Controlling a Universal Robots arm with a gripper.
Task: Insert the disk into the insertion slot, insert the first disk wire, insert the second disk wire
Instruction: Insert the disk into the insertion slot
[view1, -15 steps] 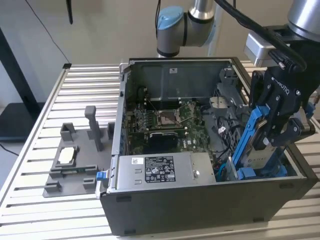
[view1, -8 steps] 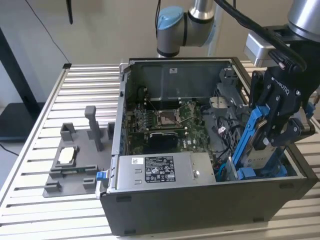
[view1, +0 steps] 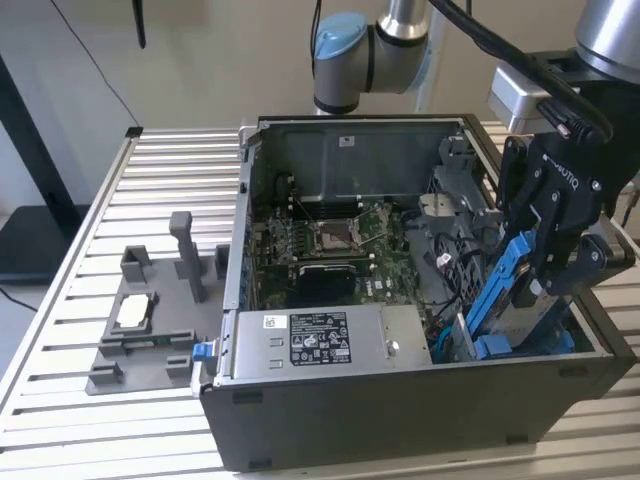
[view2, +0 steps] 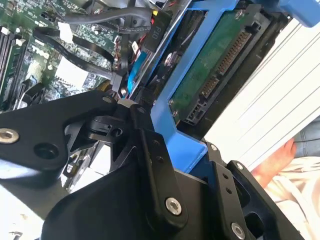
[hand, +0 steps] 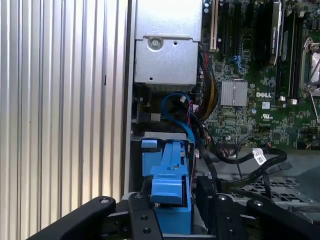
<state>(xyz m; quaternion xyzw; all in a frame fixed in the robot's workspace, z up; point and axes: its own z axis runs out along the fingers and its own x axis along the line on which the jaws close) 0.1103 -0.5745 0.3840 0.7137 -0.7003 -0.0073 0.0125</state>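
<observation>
My gripper is shut on the disk, a silver drive in a bright blue carrier frame. It holds the disk on edge and tilted over the front corner of the open computer case, at the exterior view's right. The disk's lower end reaches the insertion slot, a dark bay with blue tabs. In the second wrist view the black fingers clamp the blue frame, and the disk's green board and connectors show. In the first wrist view the frame sits between the fingers. A blue wire and black wires lie loose beside the bay.
Beside the slot lies a long grey box with a white sticker, with the motherboard behind it. A grey fixture holding parts stands on the slatted table at the exterior view's left. A person's hand shows beyond the table edge.
</observation>
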